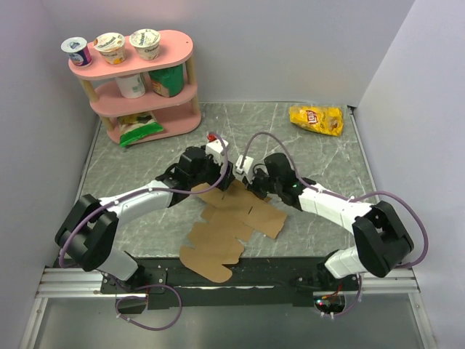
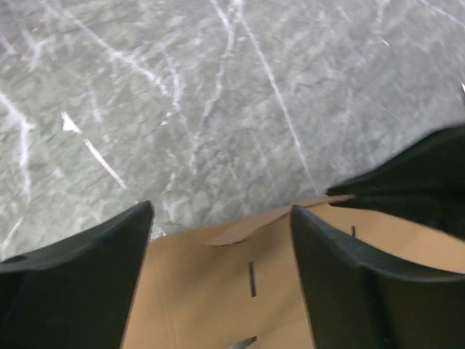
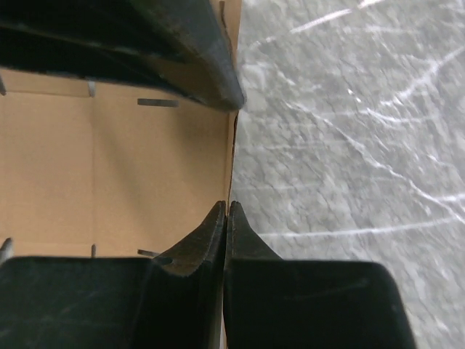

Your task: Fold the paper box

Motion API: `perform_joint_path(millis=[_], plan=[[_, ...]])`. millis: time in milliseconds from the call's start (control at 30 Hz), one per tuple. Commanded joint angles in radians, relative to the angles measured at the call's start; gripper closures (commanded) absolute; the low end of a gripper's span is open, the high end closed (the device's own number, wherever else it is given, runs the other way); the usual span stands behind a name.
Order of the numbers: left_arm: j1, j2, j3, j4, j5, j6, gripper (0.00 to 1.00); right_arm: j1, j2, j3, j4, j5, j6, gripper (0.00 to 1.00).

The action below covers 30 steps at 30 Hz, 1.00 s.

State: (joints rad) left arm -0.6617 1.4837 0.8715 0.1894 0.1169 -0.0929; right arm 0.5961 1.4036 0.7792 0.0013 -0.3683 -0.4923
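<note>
The paper box (image 1: 232,225) is a flat brown die-cut sheet with rounded flaps, lying on the grey marble table toward its near edge. My left gripper (image 1: 221,178) is open over the sheet's far edge; in the left wrist view (image 2: 221,211) its fingers straddle the cardboard (image 2: 218,291) without gripping it. My right gripper (image 1: 248,182) is partway along the sheet's far edge. In the right wrist view (image 3: 227,207) its fingers are pinched shut on the thin edge of the cardboard (image 3: 109,167). The two grippers nearly touch.
A pink three-tier shelf (image 1: 138,87) with yogurt cups and a green bag stands at the back left. A yellow chip bag (image 1: 316,118) lies at the back right. White walls enclose the table on three sides.
</note>
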Motion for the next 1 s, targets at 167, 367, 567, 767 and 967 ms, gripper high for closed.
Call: perform_joint_path(millis=[167, 367, 567, 767, 967], plan=[[0.068, -0.112, -0.101, 0.03, -0.114, -0.18, 0.04, 0.09, -0.049, 0.002, 0.057, 0.367, -0.011, 1.0], [0.066, -0.266, -0.25, -0.05, -0.266, -0.393, 0.04, 0.145, 0.006, 0.048, 0.02, 0.558, -0.045, 1.0], [0.063, -0.32, -0.403, 0.015, -0.099, -0.554, 0.07, 0.209, 0.025, 0.075, 0.013, 0.715, -0.038, 1.0], [-0.044, -0.209, -0.48, 0.133, -0.057, -0.662, 0.45, 0.289, 0.001, 0.149, -0.089, 0.799, -0.026, 1.0], [-0.139, -0.105, -0.47, 0.18, -0.112, -0.709, 0.54, 0.407, 0.034, 0.163, -0.034, 0.983, -0.006, 1.0]])
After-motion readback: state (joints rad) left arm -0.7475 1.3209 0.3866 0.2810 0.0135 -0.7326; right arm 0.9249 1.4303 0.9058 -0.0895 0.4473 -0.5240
